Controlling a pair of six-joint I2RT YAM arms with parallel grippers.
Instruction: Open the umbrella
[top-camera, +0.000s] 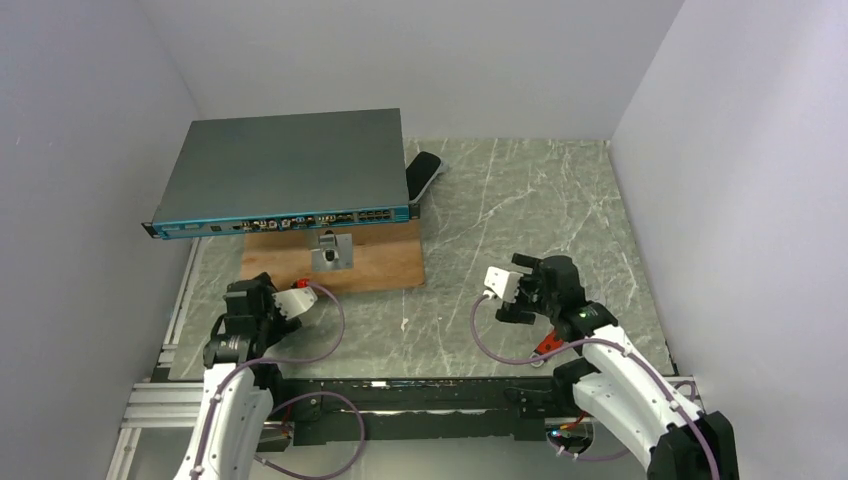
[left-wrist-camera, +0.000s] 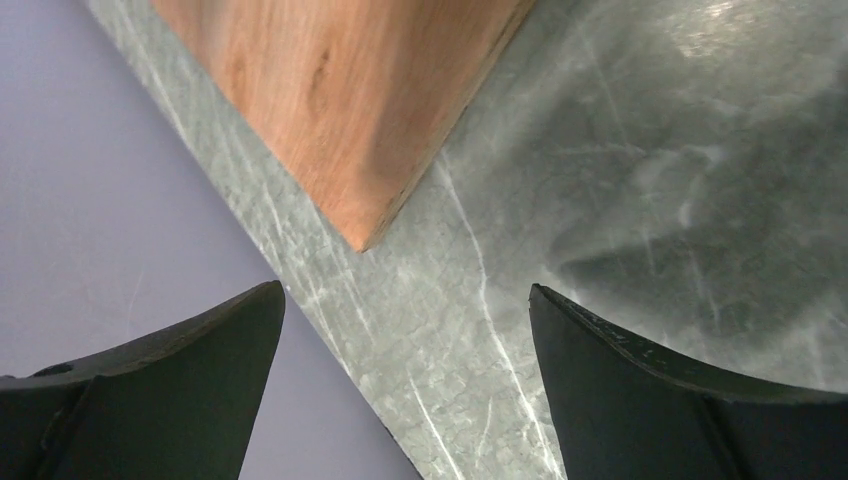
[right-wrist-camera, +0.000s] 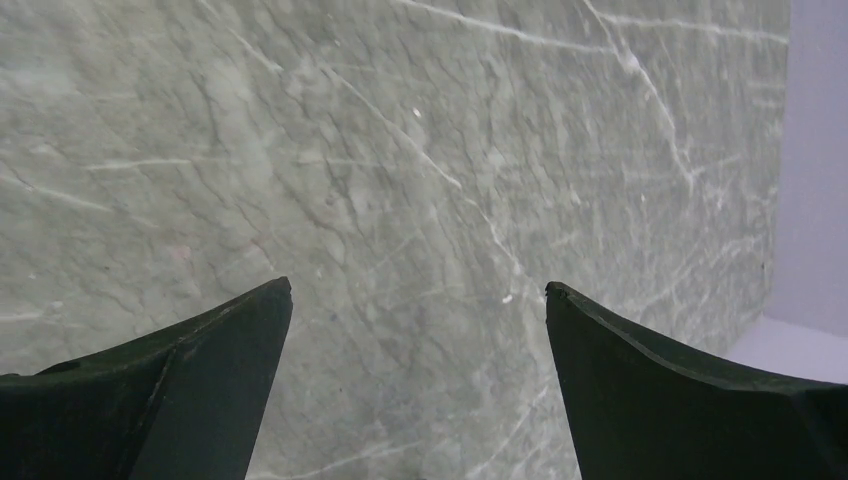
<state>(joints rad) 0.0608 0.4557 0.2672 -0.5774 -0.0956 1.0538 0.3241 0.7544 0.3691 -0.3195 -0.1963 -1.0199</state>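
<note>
No umbrella shows in any view; it is hidden or out of view. My left gripper (top-camera: 256, 298) hovers low over the near left corner of a wooden board (top-camera: 372, 262). In the left wrist view my left gripper (left-wrist-camera: 407, 305) is open and empty, with the board's corner (left-wrist-camera: 350, 110) just ahead. My right gripper (top-camera: 520, 290) hangs over bare marble at the middle right. In the right wrist view my right gripper (right-wrist-camera: 418, 300) is open and empty, with only the table (right-wrist-camera: 400, 150) under it.
A large flat grey network switch (top-camera: 290, 165) stands on a small stand (top-camera: 331, 252) above the board. A small oval black pouch with grey edging (top-camera: 424, 174) lies at the switch's right side. White walls close in left, back and right.
</note>
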